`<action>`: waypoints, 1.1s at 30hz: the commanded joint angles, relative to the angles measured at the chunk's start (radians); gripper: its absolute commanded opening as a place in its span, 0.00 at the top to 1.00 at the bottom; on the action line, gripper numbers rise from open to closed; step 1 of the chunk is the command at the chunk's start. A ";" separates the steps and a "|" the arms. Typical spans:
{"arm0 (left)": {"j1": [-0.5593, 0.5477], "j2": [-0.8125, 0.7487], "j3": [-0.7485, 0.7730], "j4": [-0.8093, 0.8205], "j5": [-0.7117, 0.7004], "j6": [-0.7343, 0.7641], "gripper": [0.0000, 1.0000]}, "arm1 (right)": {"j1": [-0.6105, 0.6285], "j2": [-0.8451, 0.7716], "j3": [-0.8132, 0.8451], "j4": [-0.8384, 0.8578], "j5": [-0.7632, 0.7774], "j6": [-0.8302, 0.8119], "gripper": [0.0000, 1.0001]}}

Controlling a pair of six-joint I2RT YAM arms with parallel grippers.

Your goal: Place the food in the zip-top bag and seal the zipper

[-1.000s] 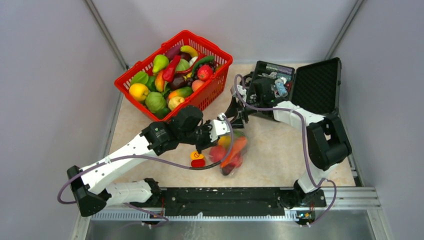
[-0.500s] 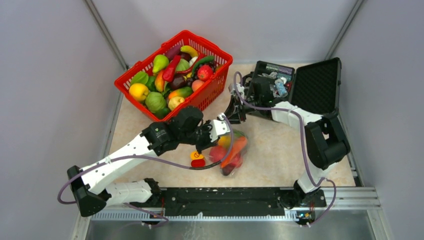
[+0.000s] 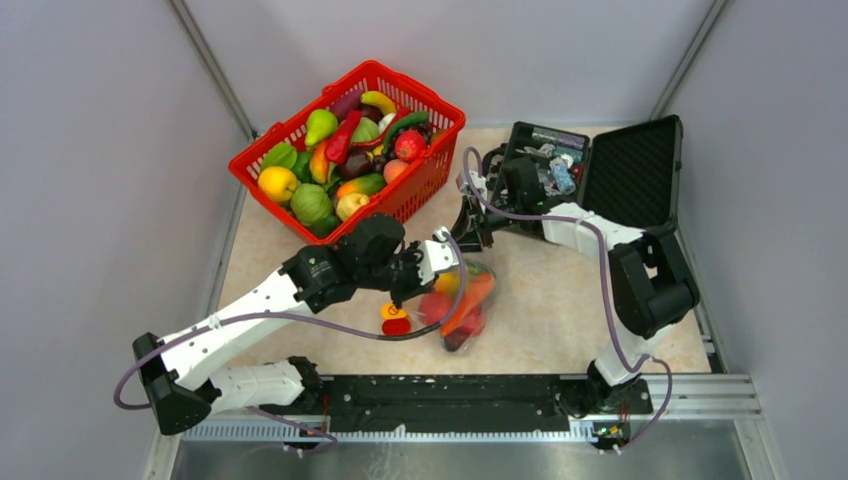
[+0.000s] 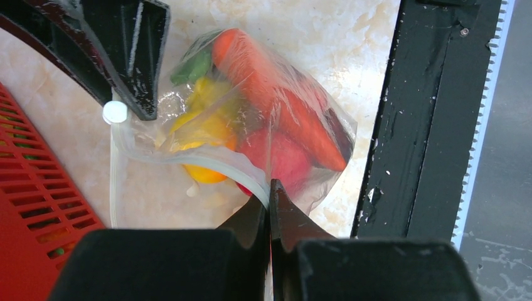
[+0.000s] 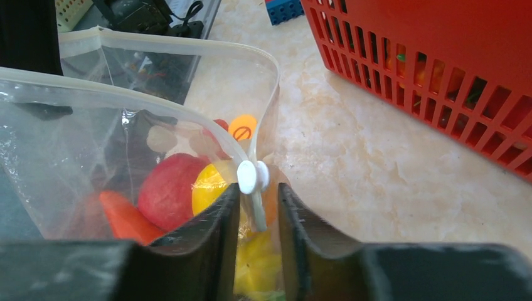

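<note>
Both hands are on the zip-top bag (image 4: 326, 106), which lies on the tabletop (image 3: 560, 300) between the arms, near the front rail. Left hand (image 4: 270, 188) is clenched on the bag's mouth edge, pinching the zipper (image 4: 188, 158) strip and film between its fingertips. Right hand (image 5: 256, 187) straddles the other end of the zipper, right at the white slider (image 5: 253, 177). Its fingers sit close either side of the strip with a narrow gap showing, so I can't tell if it's actually clamping.

Bag mouth is open: the two zipper tracks are spread apart and meet only at the slider.

Food in the bag: an orange carrot (image 4: 270, 94), a red round fruit (image 4: 285, 160), a yellow piece (image 4: 204, 122), plus something green and something dark. The rest of the food sits heaped in the red basket (image 3: 415, 190) at the back left.

Orange-and-red button block (image 3: 395, 318) lies on the tabletop just left of the bag. Black hard case (image 3: 640, 170) stands open at the back right.
</note>
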 commanded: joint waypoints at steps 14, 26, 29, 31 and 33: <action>-0.005 -0.071 -0.014 -0.005 -0.141 -0.070 0.99 | 0.008 -0.249 -0.035 -0.023 0.186 -0.033 1.00; -0.005 -0.239 -0.056 0.085 -0.470 -0.137 0.35 | -0.009 -0.693 -0.096 -0.075 0.462 0.070 1.00; -0.005 -0.231 -0.041 0.093 -0.505 -0.156 0.25 | -0.008 -0.761 -0.127 -0.086 0.538 0.094 1.00; -0.005 -0.216 -0.022 0.103 -0.477 -0.166 0.14 | -0.006 -0.773 -0.113 -0.165 0.551 0.085 1.00; -0.005 -0.200 0.000 0.127 -0.415 -0.162 0.12 | -0.004 -0.779 -0.098 -0.227 0.550 0.079 1.00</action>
